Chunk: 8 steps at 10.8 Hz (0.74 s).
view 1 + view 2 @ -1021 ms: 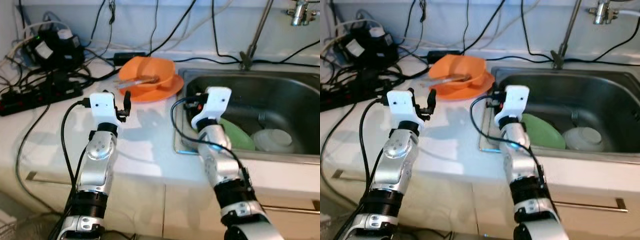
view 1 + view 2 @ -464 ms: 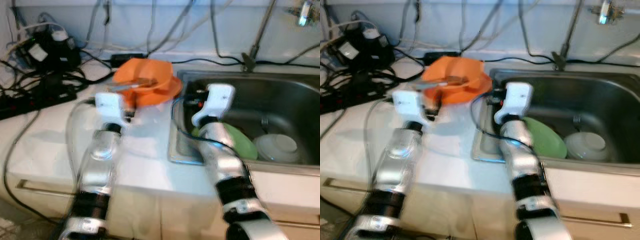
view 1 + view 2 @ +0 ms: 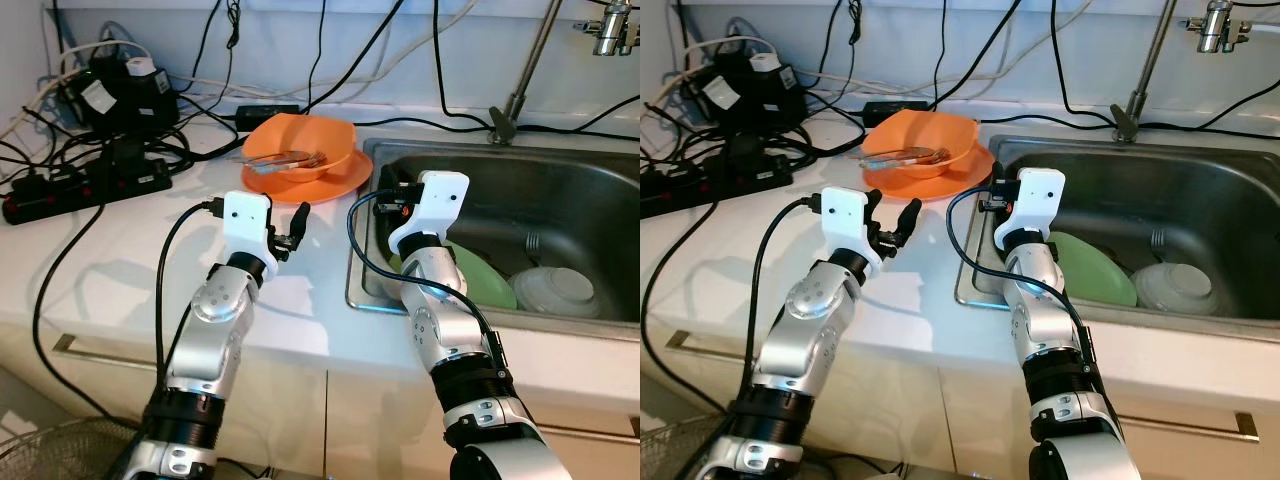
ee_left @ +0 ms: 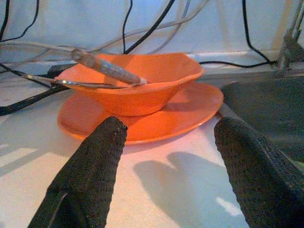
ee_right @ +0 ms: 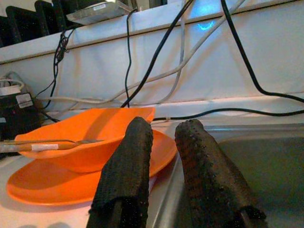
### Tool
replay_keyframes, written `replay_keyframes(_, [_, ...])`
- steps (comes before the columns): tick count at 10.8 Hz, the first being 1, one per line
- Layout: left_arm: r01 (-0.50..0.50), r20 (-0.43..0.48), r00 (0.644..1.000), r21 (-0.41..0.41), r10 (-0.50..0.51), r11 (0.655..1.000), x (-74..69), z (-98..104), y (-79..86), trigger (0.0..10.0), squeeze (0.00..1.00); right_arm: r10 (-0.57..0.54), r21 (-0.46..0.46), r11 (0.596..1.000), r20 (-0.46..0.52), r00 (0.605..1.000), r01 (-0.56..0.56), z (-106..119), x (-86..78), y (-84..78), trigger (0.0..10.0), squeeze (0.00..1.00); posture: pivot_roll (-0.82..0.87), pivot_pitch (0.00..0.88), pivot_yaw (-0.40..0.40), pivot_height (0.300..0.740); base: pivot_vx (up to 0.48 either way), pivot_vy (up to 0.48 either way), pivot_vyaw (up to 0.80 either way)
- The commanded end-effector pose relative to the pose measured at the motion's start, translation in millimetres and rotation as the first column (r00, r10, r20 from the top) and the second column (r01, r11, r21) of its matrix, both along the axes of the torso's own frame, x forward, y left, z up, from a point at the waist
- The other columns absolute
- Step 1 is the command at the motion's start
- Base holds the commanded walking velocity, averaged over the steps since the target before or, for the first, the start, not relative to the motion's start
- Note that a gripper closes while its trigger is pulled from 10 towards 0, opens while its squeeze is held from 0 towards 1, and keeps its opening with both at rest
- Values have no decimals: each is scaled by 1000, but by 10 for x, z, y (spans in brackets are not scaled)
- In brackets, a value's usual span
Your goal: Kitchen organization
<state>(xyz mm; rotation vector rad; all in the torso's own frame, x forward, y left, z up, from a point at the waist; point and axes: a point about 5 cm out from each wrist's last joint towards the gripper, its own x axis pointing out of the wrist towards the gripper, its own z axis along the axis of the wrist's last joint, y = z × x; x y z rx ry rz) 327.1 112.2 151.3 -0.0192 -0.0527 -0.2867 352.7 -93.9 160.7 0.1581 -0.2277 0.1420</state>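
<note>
Orange bowl (image 3: 300, 149) ahead; left gripper (image 4: 166, 142) spread, hovering above counter (image 3: 120, 260).

Bare counter (image 3: 290, 290) before orange bowl (image 3: 300, 152)

Before me runs a glossy white tabletop (image 3: 120, 270) with a sunken stainless-steel sink basin (image 3: 590, 200) on my right. Black cables (image 3: 330, 60) trail over the pale wall (image 3: 940, 30); cream cabinet fronts (image 3: 90, 400) sit below.
</note>
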Motion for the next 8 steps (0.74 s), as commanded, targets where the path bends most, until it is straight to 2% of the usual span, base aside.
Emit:
replay_keyframes(1, [-13,5,1000,4,13,1000,43,64,38,10000,0,-2,8,1000,2,1000,2,5,3,2,10000,0,136,0,56,740,0,0,0])
replay_keyframes(4, [-22,-32,999,27,23,999,120,83,113,10000,0,-8,4,1000,1,1000,8,15,15,-21,10000,0,137,0,49,740,0,0,0])
replay_keyframes(6, [-26,-105,994,66,33,998,301,79,103,10000,0,-6,2,1000,2,1000,6,18,12,-14,10000,0,131,0,50,740,0,0,0])
replay_keyframes(8, [-3,-130,991,49,9,999,413,125,57,10000,0,-12,5,1000,3,1000,12,13,-5,-25,10000,0,120,0,58,740,0,0,0])
